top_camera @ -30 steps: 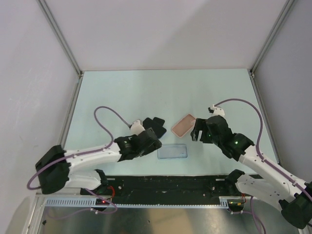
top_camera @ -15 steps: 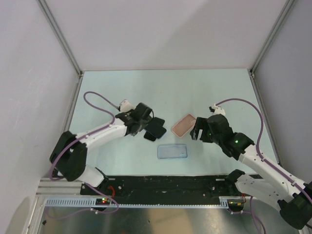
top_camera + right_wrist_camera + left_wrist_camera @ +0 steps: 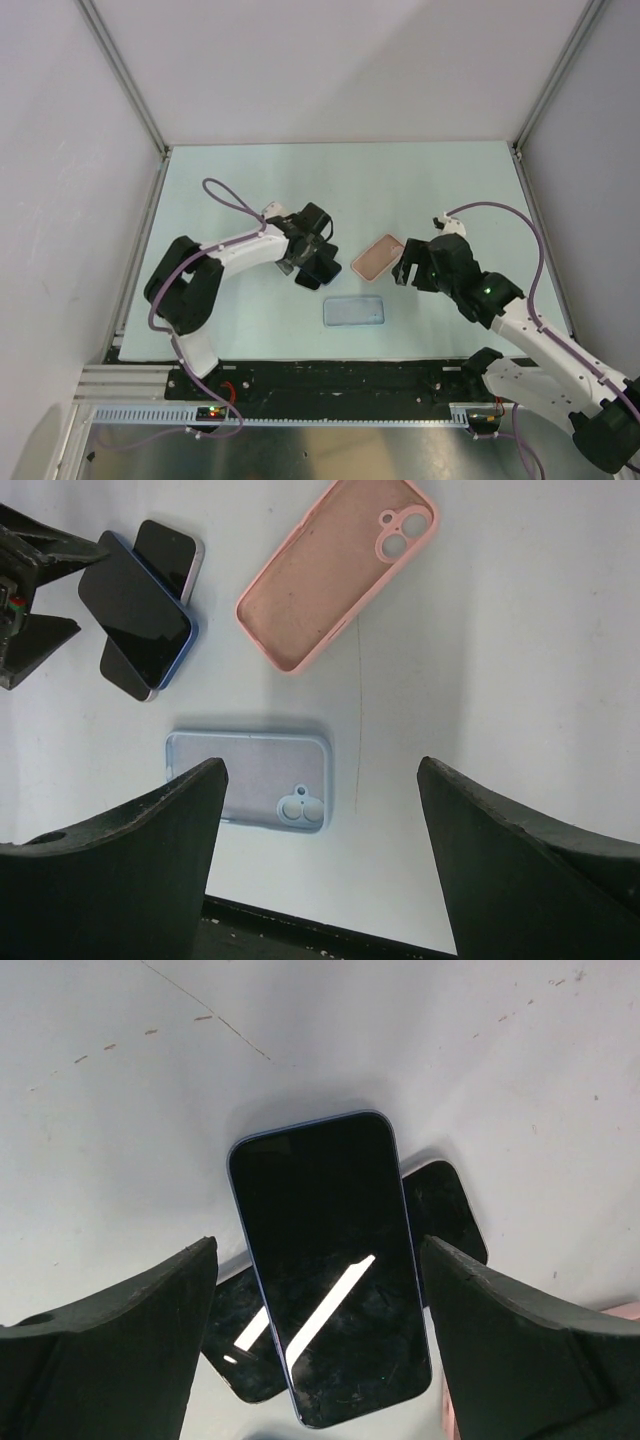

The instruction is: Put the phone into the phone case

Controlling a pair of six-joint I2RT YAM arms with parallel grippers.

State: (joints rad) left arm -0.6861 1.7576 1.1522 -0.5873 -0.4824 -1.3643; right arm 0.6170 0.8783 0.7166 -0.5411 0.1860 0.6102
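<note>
The phone [image 3: 325,1270] lies flat, screen up, on the pale surface [image 3: 250,180], left of centre. Its glass is glossy black, with a bright diagonal streak of reflected light and some faint smudges. A thin blue edge runs around its rounded corners. It rests crosswise on a second dark slab [image 3: 445,1210], whose ends stick out on both sides beneath it.

The left gripper [image 3: 318,1250] hangs directly over this pair with its fingers [image 3: 110,1340] spread wide. One finger stands on each side of the phone and neither touches it. From the top camera the phone is hard to tell apart from the black gripper above it, so the wrist view is probably the more reliable one.

The phone case [image 3: 335,570] lies apart from the phone, to its right, with bare surface between them. It is a salmon-pink shell, hollow side up and set at an angle, with a camera cut-out of two round holes at its far end. A light blue case [image 3: 248,780] lies nearer the arms, also hollow side up.

The right gripper [image 3: 320,770] hovers just right of the pink case with its fingers wide apart, holding nothing.
</note>
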